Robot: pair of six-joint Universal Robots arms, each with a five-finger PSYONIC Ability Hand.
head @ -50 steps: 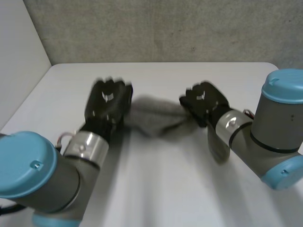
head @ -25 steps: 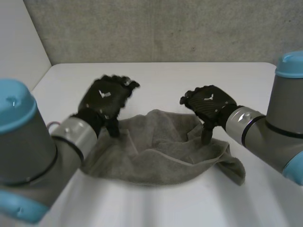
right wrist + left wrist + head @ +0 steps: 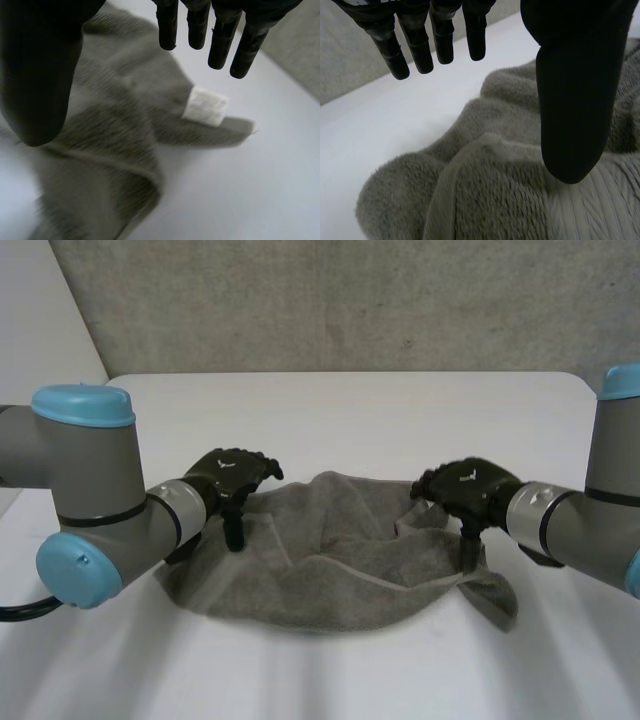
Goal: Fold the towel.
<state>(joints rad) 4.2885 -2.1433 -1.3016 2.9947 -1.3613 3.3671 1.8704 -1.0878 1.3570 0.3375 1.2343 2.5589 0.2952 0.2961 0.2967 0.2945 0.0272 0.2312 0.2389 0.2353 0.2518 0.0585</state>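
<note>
While the rumpled grey towel [image 3: 340,565] lies on the table [image 3: 340,405], your left hand [image 3: 230,478] and right hand [image 3: 468,490] are spread open over its ends.

Head cam looks down over the surface [image 3: 350,410] from behind; wrist cams sit close, all sharing the towel [image 3: 330,560].
</note>
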